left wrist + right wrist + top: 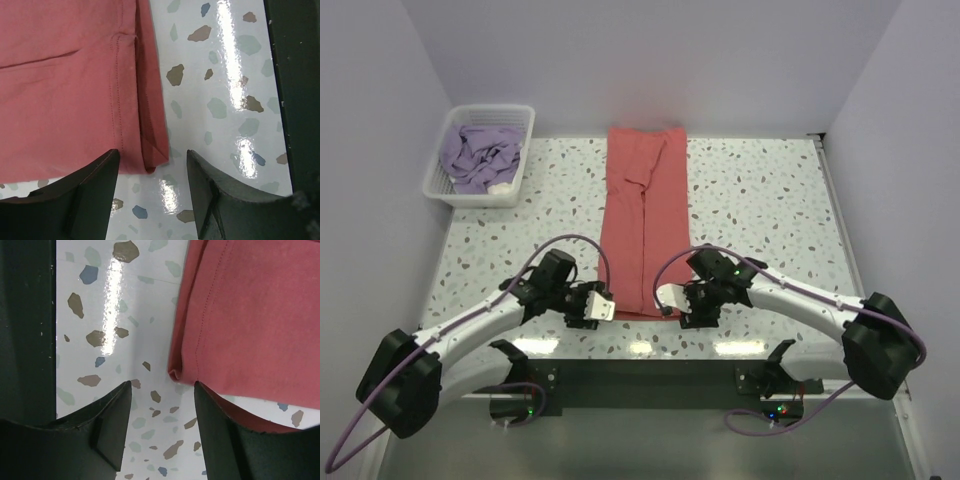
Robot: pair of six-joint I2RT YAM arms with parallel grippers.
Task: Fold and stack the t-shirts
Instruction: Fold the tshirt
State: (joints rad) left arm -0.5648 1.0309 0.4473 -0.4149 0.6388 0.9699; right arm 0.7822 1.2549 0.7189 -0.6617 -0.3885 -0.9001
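A coral-red t-shirt (pixel 643 220) lies flat on the table as a long narrow strip, folded lengthwise and running from the back wall to the near edge. My left gripper (pixel 598 312) hangs at its near left corner and my right gripper (pixel 672 304) at its near right corner. In the left wrist view the left gripper (pixel 152 159) is open and the shirt's folded hem corner (pixel 150 162) lies between the fingertips. Seen from the right wrist, the right gripper (pixel 162 387) is open, with the shirt's corner (pixel 176 374) just beyond its tips. The lavender t-shirt (pixel 480 155) lies crumpled in the basket.
A white lattice basket (pixel 516 165) stands at the back left corner of the speckled table (pixel 770 200). A dark strip (pixel 300 100) runs along the table's near edge, just on the near side of both grippers. Walls close the table in at the back and on both sides.
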